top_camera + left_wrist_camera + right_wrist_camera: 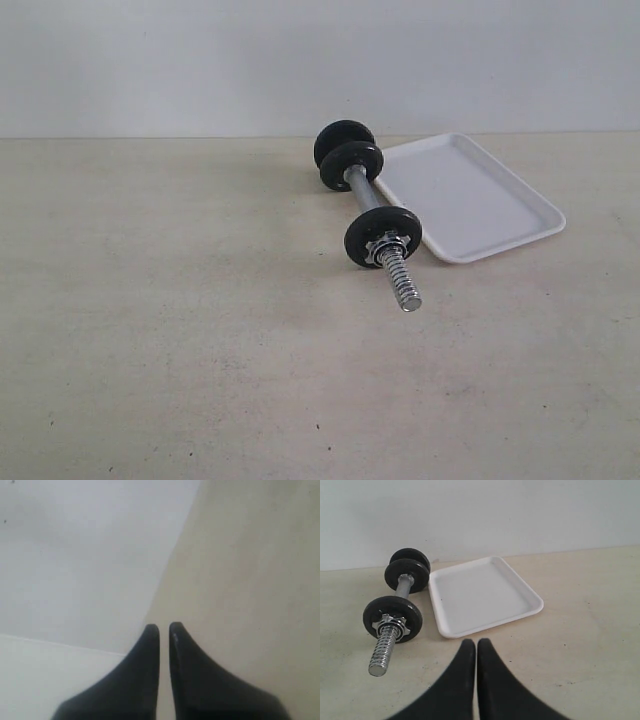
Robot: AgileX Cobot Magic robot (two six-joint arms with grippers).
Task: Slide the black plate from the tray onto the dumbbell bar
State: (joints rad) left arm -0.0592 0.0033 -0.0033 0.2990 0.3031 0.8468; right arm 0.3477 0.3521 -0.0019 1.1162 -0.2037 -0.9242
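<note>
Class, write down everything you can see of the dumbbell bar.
The bar is a slim chrome rod, smooth in the middle, its coarse threaded end pointing toward the exterior camera. It carries three black discs: a near disc held by a star-shaped chrome nut, and two far discs. It lies on the table, propped on the discs, just left of the white tray in that view; whether they touch is unclear.

The black plate [402, 226] is seen mounted on the dumbbell bar [360, 190], behind a star nut [385, 246], with the tray [470, 195] laid just beside.
</note>
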